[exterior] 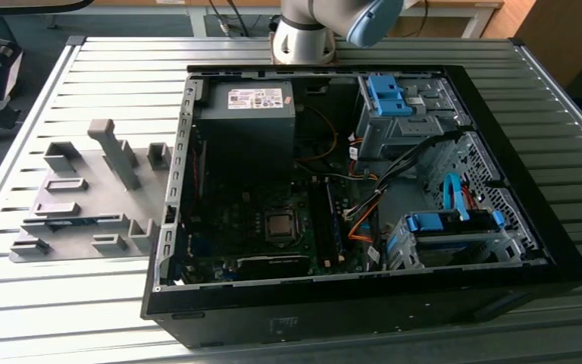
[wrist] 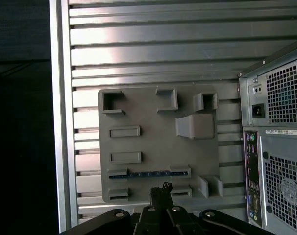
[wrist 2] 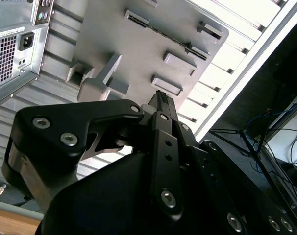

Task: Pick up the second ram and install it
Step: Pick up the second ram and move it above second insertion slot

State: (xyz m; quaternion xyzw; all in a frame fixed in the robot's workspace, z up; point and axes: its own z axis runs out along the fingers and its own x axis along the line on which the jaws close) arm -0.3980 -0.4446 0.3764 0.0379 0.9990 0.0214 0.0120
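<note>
The hand (wrist: 160,187) hangs above the gray tray (wrist: 153,147), closed tight and holding nothing. The second ram (wrist: 148,174) lies flat in a tray slot near one edge. The open PC case lies right beside it.

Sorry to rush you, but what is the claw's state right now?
Claw: closed, holding nothing; the memory stick lies in the gray holder.

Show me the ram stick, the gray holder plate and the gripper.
ram stick (wrist: 148,174), first wrist view, middle of its blue edge.
gray holder plate (wrist: 153,142), first wrist view, bare flat centre.
gripper (wrist: 160,188), first wrist view, between its fingertips.
</note>
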